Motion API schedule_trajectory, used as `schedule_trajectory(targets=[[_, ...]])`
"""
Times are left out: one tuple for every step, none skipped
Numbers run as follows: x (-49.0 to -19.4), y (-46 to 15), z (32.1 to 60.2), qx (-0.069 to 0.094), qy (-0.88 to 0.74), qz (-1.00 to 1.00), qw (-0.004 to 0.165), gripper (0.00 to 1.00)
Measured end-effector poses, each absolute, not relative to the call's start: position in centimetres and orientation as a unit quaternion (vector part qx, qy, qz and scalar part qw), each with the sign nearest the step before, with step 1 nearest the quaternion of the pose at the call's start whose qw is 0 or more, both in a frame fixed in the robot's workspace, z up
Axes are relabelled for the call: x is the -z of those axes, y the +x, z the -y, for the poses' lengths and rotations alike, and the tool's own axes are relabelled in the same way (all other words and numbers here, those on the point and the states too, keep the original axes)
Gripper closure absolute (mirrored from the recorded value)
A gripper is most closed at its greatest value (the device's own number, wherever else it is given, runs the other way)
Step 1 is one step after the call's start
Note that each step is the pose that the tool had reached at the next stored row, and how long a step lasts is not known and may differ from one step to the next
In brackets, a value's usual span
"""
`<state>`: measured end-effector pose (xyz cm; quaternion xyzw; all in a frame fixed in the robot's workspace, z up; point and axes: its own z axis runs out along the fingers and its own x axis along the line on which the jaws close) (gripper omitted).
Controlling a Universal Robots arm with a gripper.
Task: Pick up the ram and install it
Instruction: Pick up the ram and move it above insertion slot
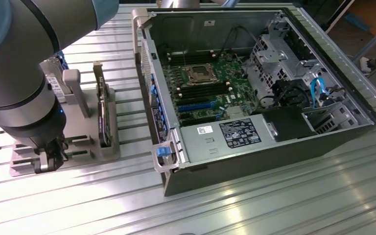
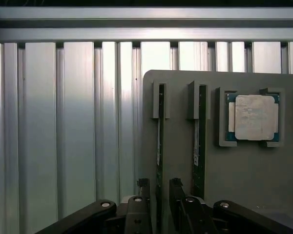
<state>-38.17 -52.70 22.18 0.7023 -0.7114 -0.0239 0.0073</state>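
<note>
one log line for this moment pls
gripper: open, straddling ram | ram: on edge in grey holder, not lifted | pc case: side open

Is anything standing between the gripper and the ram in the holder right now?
Nothing visible does. The open gripper straddles the ram, which stands on edge in the grey holder, one finger on either side. The second stick beside it stands outside the fingers.

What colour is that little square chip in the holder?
The chip is pale silver-grey with a blue-green border; wrist view shows it best.
</note>
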Motion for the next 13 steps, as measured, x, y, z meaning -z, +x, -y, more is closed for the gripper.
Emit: schedule_trajectory(targets=[[-22.15,-38.18,52.67,0.024,0.702,0.711,0.007,0.7],[-22.13,-38.18,52.62,0.024,0.702,0.711,0.007,0.7],[-22.12,-38.17,52.6,0.024,0.702,0.711,0.007,0.7],[-22.12,-38.18,52.59,0.024,0.702,0.711,0.007,0.7],[-22.12,-38.18,52.6,0.024,0.702,0.711,0.007,0.7],[-22.11,-38.18,52.59,0.024,0.702,0.711,0.007,0.7],[-22.11,-38.17,52.59,0.024,0.702,0.711,0.007,0.7],[-22.11,-38.17,52.59,0.024,0.702,0.711,0.007,0.7],[-22.1,-38.17,52.58,0.024,0.702,0.711,0.007,0.7],[-22.1,-38.17,52.55,0.024,0.702,0.711,0.007,0.7],[-22.1,-38.17,52.52,0.024,0.702,0.711,0.007,0.7],[-22.1,-38.18,52.49,0.024,0.702,0.711,0.007,0.7],[-22.08,-38.17,52.46,0.024,0.702,0.711,0.007,0.7]])
